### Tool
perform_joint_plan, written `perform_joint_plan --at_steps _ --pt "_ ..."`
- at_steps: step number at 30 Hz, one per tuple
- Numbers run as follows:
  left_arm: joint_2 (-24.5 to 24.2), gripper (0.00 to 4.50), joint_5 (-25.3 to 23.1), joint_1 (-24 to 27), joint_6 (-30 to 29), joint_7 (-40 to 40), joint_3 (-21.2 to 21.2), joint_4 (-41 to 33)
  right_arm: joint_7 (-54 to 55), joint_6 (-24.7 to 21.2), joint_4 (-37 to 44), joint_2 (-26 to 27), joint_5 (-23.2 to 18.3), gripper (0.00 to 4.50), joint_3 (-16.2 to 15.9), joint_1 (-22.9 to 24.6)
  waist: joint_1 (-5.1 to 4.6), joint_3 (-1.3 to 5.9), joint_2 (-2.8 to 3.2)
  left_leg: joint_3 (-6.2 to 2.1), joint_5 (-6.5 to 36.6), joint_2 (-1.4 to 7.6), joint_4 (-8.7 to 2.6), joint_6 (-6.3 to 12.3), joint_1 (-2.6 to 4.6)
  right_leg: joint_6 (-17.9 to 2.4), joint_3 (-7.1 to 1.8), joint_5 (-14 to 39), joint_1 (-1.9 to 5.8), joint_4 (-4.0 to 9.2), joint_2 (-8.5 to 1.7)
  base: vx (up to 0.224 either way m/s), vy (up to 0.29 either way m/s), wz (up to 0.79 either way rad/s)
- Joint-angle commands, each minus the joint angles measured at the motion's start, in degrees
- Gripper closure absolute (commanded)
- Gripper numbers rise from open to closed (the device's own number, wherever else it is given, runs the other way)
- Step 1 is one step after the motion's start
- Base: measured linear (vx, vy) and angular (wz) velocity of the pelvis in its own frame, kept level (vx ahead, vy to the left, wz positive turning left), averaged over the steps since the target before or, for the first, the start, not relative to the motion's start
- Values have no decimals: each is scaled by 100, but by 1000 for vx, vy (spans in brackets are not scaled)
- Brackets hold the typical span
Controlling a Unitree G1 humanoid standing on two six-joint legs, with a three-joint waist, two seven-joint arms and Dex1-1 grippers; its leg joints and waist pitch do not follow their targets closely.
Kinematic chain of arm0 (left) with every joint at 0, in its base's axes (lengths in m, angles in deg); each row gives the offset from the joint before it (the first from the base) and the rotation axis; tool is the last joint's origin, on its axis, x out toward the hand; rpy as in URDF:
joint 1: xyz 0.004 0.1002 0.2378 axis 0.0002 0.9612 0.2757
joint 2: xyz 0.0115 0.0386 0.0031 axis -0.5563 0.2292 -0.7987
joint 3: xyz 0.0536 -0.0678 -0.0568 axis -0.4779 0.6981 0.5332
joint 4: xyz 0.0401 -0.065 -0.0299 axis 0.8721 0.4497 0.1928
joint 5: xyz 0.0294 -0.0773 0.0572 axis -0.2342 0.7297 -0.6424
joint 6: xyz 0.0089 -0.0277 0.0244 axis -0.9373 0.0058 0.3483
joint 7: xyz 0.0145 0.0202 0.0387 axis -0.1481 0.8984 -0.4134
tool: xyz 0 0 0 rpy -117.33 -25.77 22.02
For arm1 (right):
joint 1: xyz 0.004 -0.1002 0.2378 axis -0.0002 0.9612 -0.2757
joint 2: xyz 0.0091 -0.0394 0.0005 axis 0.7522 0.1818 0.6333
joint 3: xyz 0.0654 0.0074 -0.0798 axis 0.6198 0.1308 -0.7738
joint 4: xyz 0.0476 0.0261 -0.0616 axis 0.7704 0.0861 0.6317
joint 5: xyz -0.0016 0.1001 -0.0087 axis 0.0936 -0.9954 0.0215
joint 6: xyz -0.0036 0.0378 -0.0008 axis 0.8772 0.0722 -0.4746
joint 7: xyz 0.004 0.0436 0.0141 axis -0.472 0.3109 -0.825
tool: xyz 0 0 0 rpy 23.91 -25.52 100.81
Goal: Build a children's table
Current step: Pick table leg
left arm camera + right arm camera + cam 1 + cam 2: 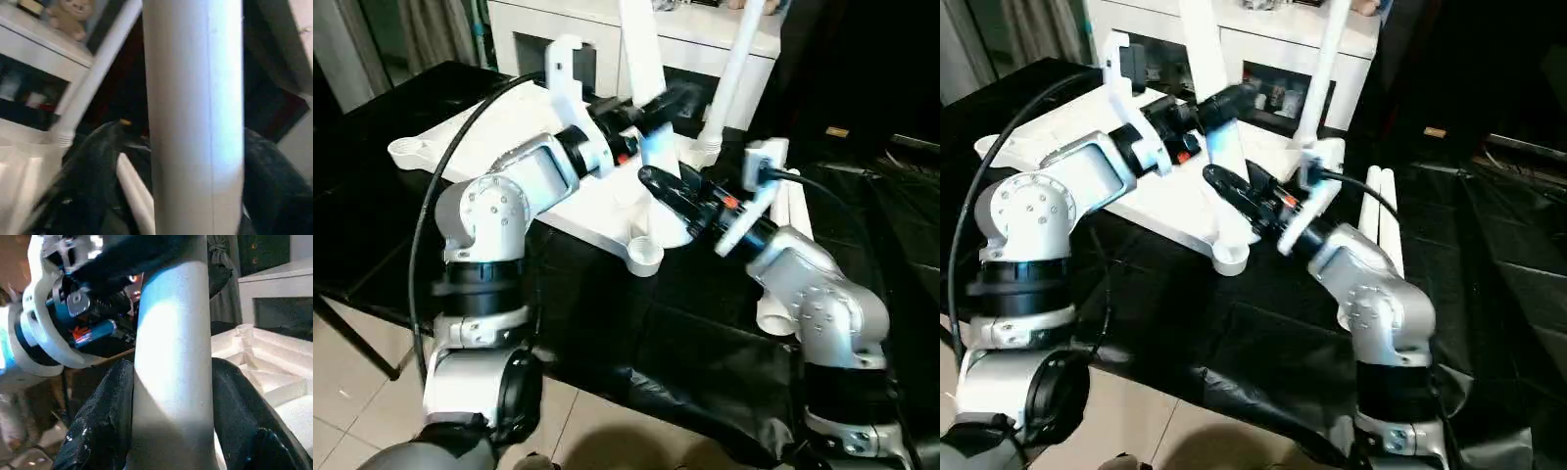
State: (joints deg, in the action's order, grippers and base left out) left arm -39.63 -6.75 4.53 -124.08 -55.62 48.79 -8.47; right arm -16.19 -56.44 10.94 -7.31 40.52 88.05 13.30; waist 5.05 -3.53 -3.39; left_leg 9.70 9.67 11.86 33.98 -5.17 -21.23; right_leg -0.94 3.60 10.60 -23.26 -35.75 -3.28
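Gripping same upright tube leg [641,54]: right gripper [658,186] clamped low; left gripper [651,113] straddling, grip uncertain. Risk: leg tilting, jamming in tabletop [460,137] socket.

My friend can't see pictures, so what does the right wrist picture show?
A thick white tube leg stands upright between the right gripper's two black fingers, which sit against its sides. Higher up, the left gripper is at the same leg, and the white tabletop's ribbed underside lies behind.

Two legs [784,211] lie right of the tabletop [597,201].
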Motion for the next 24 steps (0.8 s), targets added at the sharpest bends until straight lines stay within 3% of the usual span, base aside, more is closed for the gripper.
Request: perform_joint_plan --at_steps 1,2,9,16,23,24 --pt "97 120 7 -88 5 221 60 31 68 210 -127 -31 236 262 -206 -97 -4 414 -28 -5 847 71 -351 -85 38 -618 -252 1200 342 487 -366 0 0 0" --pt "163 120 -13 -78 62 352 105 12 140 264 -222 10 329 262 -296 -101 12 412 8 -11 816 76 -355 -75 35 -661 -253 1156 340 463 -381 0 0 0" --pt "169 180 44 -56 49 533 135 -68 238 372 -367 63 405 262 -350 -201 12 416 -15 -7 709 84 -349 -9 37 -719 -258 811 344 428 -382 0 0 0" --pt "127 244 4 -45 82 628 139 -33 286 533 -434 21 559 262 -464 -180 7 428 13 -8 582 79 -345 -1 36 -812 -261 403 367 392 -373 0 0 0" --pt "-37 262 132 38 -13 295 -24 -147 237 645 -440 -54 630 262 -577 -153 8 419 23 -4 687 83 -351 -13 50 -853 -263 488 365 400 -378 0 0 0" --pt "-66 262 159 51 -21 216 -47 -170 197 624 -439 -53 589 227 -564 -156 9 419 23 -4 700 81 -350 -15 52 -850 -263 515 364 403 -379 0 0 0"
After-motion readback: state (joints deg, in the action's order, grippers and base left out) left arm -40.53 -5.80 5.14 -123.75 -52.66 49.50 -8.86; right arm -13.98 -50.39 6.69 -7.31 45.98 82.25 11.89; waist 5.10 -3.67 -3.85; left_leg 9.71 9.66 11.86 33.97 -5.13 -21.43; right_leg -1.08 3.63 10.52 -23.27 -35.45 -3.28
